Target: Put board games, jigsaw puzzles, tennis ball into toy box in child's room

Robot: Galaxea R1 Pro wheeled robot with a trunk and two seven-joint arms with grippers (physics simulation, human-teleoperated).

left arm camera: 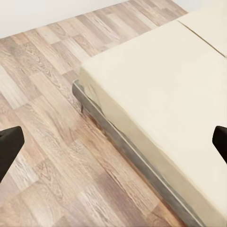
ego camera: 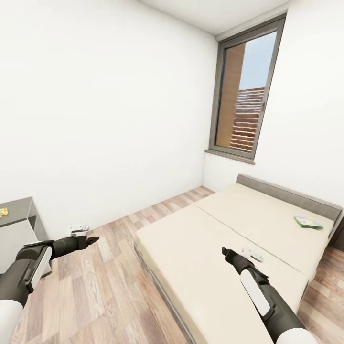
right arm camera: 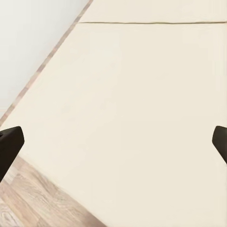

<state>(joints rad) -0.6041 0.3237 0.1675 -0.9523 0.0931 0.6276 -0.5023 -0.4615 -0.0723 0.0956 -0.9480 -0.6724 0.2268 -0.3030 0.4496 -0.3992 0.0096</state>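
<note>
Facing the bed (ego camera: 224, 239) in the child's room, the robot holds both arms low and forward. The left pincer (ego camera: 91, 239) hangs over the wood-plank floor (ego camera: 95, 296) beside the bed's foot corner, its fingers (left arm camera: 9, 146) spread wide apart and empty. The right pincer (ego camera: 225, 252) hovers over the beige mattress with its fingers (right arm camera: 9, 144) likewise apart, gripping nothing. One green board game (ego camera: 308, 222) lies flat near the grey headboard (ego camera: 286, 193). A jigsaw puzzle (ego camera: 3, 211) peeks from the desk (ego camera: 16, 215) at the left edge
</note>
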